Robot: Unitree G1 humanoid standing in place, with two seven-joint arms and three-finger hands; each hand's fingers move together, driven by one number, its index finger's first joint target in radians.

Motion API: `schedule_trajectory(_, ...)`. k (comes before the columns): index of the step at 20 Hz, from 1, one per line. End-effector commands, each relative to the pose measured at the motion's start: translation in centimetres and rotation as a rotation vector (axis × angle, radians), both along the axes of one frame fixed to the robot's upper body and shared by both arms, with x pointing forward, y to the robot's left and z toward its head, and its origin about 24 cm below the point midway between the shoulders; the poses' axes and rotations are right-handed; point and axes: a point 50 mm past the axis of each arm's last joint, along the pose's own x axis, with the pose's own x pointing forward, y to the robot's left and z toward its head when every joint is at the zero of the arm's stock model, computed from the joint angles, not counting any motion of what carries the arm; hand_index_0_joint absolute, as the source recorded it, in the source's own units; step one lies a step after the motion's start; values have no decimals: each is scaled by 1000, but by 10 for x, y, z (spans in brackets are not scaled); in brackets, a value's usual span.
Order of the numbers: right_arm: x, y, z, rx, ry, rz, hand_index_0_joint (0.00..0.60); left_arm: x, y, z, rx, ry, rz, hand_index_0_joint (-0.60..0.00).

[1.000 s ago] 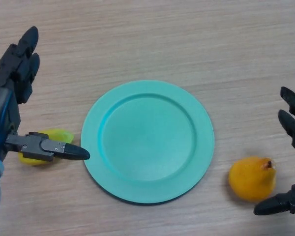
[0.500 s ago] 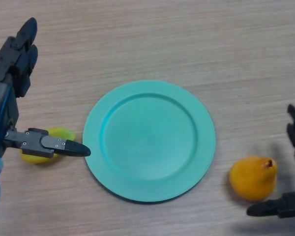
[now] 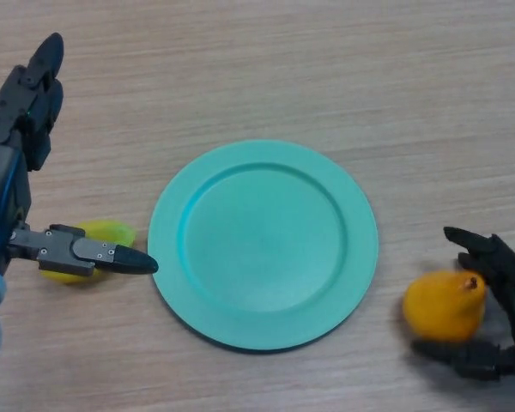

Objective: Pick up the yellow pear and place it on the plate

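- Wood-grain table (image 3: pixel 326 77) fills the view, with a teal plate (image 3: pixel 263 245) lying at its centre — nothing on it.
- Right hand (image 3: pixel 498 318) sits at the lower right, its fingers curling round the yellow pear (image 3: pixel 442 306) — one above the stem, the thumb below.
- Pear rests on the table, right of the plate and apart from it.
- Left hand (image 3: pixel 17 172) is open, fingers straight, thumb across a small yellow-green fruit (image 3: pixel 99 236) beside the plate's left rim.
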Motion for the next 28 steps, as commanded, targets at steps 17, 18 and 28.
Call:
schedule_trajectory(17, 61, 73, 87, 64, -226, 343, 600, -7, 13, 21, 24, -136, 59, 0)
schedule_trajectory(18, 61, 81, 87, 79, -228, 363, 600, -7, 13, 21, 24, -135, 59, 0)
schedule_trajectory(28, 75, 115, 65, -123, -243, 354, 550, -4, 14, 25, 38, -137, 40, 0)
